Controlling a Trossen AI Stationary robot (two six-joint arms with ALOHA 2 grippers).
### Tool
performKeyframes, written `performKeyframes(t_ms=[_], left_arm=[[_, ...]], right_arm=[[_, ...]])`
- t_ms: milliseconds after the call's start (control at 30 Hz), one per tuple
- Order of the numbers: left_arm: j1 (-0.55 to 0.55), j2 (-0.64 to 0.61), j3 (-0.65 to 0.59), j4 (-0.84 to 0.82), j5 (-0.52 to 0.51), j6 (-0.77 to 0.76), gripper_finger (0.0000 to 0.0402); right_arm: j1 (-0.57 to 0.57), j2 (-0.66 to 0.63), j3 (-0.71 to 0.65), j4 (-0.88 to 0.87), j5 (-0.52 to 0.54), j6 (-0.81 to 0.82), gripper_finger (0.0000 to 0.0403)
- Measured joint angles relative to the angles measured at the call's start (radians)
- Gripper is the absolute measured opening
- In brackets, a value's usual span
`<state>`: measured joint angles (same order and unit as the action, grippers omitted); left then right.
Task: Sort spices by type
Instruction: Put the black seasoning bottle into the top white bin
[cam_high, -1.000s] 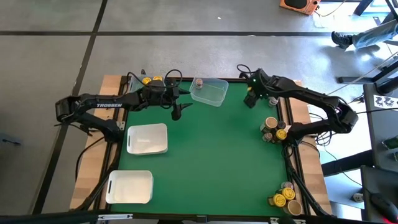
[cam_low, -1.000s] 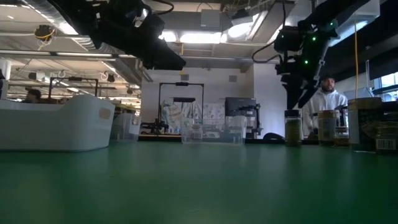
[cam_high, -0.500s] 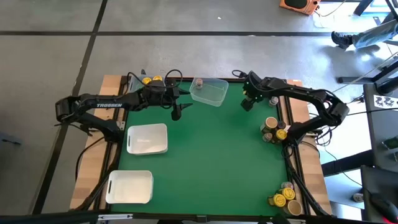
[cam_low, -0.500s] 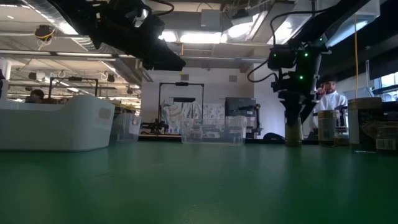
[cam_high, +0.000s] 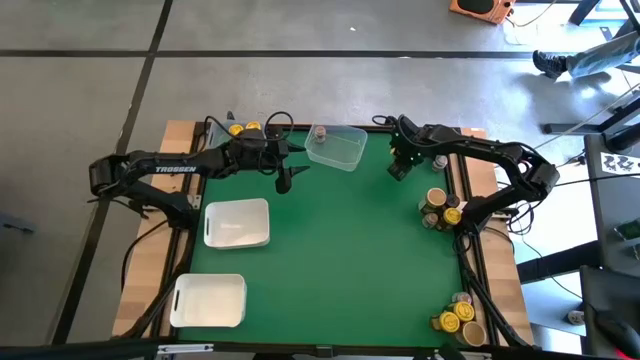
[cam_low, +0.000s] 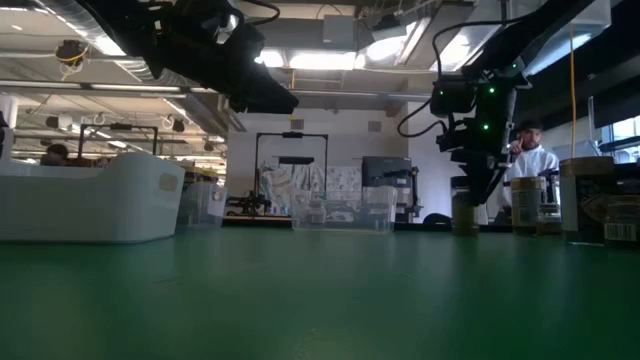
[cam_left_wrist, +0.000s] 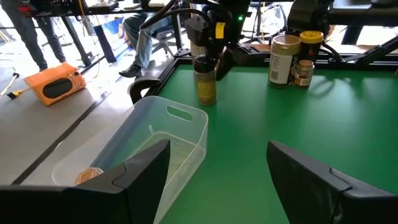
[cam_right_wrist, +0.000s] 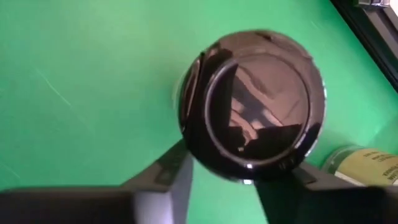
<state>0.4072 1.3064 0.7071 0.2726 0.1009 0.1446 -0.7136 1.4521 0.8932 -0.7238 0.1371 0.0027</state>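
Beside the clear tub (cam_high: 337, 148), on the green mat (cam_high: 330, 250), my right gripper (cam_high: 399, 167) is closing its fingers around a dark-lidded spice jar (cam_right_wrist: 252, 106), which stands upright on the mat. My left gripper (cam_high: 283, 182) hovers on the tub's other side, fingers spread apart and empty. To do this well, I judge I should keep the jar vertical, lift it cleanly, and carry it over the tub's rim before releasing. More jars (cam_high: 440, 208) wait farther from the tub.
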Motion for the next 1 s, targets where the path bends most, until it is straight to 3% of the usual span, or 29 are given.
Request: performKeyframes(t_ms=[200, 367, 500, 833, 1000], left_arm=[[0.000, 0.000, 0.000, 0.000, 0.000, 0.000, 0.0266], [0.000, 0.000, 0.000, 0.000, 0.000, 0.000, 0.0266], [0.000, 0.000, 0.000, 0.000, 0.000, 0.000, 0.0266], [0.000, 0.000, 0.000, 0.000, 0.000, 0.001, 0.0266], [0.000, 0.000, 0.000, 0.000, 0.000, 0.011, 0.0266]], right_arm=[[0.000, 0.000, 0.000, 0.000, -0.018, -0.011, 0.0083], [0.000, 0.000, 0.011, -0.042, -0.016, -0.011, 0.0083], [0.000, -0.001, 0.067, -0.128, 0.005, -0.007, 0.0130], [0.000, -0.002, 0.152, -0.132, 0.004, -0.007, 0.0326], [0.000, -0.002, 0.142, -0.105, -0.004, -0.008, 0.0378]])
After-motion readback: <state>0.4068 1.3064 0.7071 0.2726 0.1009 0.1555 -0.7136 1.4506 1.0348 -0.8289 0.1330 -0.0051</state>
